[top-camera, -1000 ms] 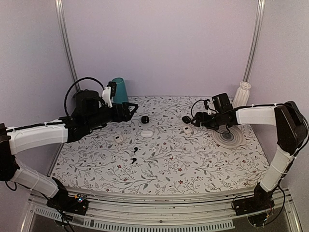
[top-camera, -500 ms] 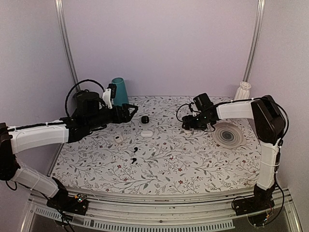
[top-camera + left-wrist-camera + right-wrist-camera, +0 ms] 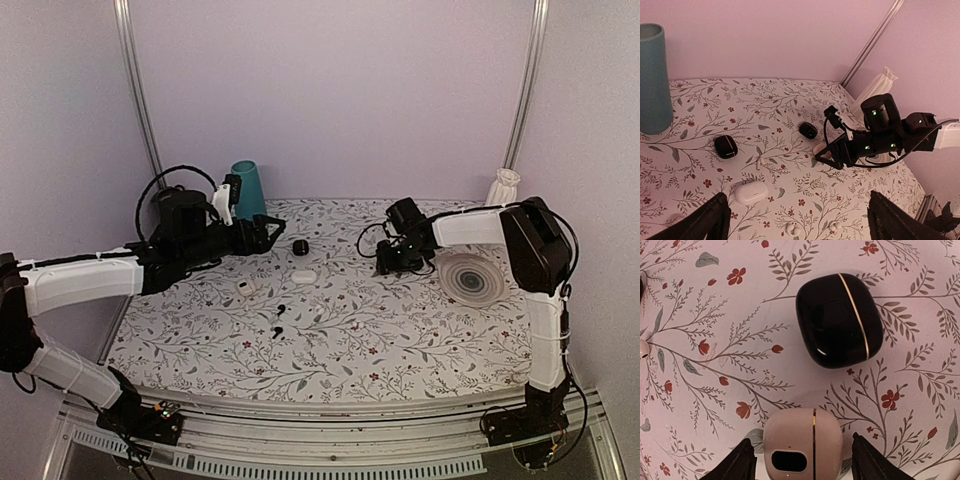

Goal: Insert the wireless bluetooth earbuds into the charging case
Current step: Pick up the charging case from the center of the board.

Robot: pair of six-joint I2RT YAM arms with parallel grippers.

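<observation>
Right fingers [image 3: 742,462] are spread wide with the charging case [image 3: 802,437] sitting on the surface [image 3: 715,400] right between them, touching neither side. A black case [image 3: 840,325] lies just past the tips. Left fingers [image 3: 710,222] hang wide apart too, holding nothing. The white case looks light, stiff and glossy, so probably slippery — I'd pinch it squarely across the middle, gently, or it squirts out.

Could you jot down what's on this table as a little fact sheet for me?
Right gripper: open, straddling a closed white case
Left gripper: open, holding nothing
Black cases: one beside that white case, another farther left
Earbuds: two dark ones, loose mid-table
Cup: teal, back left
</observation>
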